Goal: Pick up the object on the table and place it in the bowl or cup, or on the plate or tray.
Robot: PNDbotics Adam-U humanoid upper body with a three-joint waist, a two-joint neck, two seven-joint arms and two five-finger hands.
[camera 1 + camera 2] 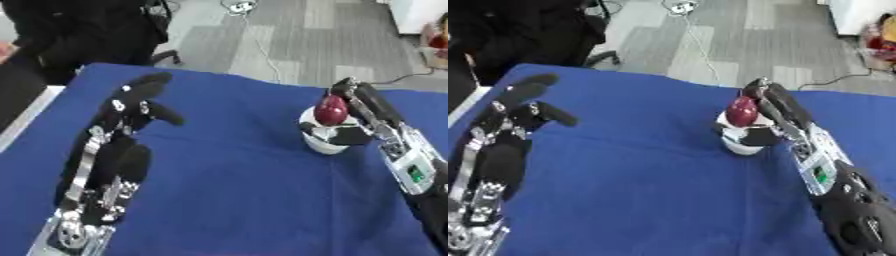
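dark red rounded object (331, 110) over white cup (322, 142), right hand (367, 112) fingers pinching it

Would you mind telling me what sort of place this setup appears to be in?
Probably an office or lab: grey carpet tiles, a white cable trailing across the floor, and a table with a blue cloth as the robot's workbench.

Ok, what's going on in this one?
The robot's right hand holds a dark red rounded object at the mouth of a white cup on the blue table, its thumb across the cup's front. The object looks about to go in. The left hand is open above the table's left side.
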